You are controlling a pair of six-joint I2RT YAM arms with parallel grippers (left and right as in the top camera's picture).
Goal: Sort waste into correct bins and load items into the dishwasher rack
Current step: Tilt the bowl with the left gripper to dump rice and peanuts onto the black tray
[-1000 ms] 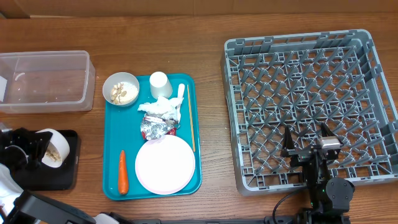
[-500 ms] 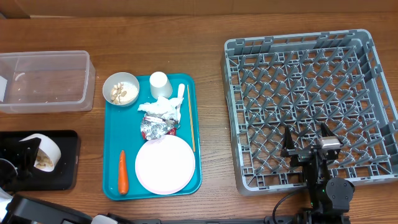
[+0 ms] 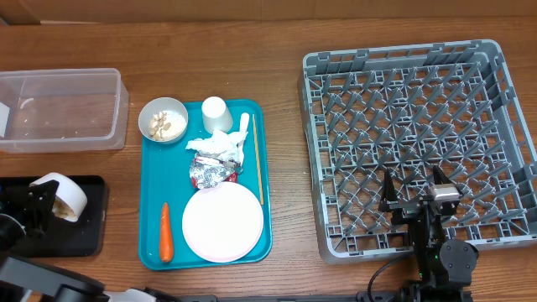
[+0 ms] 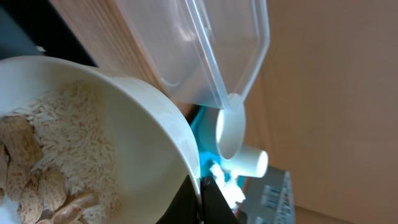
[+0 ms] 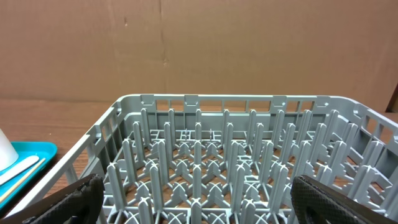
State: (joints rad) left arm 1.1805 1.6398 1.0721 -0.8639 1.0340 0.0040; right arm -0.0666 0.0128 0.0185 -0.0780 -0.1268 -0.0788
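Pinching the white bowl point(image 3: 71, 195) by its rim, the left gripper point(image 3: 40, 201) holds it on edge over the black tray point(image 3: 88, 231), mouth facing left. The right gripper point(image 3: 414, 184) hangs spread wide above the rack point(image 3: 394, 57).

At five o'clock in the overhead view, the right arm point(image 3: 440, 252) is showing matte black throughout, with a rounded joint housing, a small silver-grey block point(image 3: 445, 194) sitting behind its two black jaws, and a thin black cable point(image 3: 382, 268) looping off it. At eight o'clock the left arm point(image 3: 33, 273) is appearing black too.
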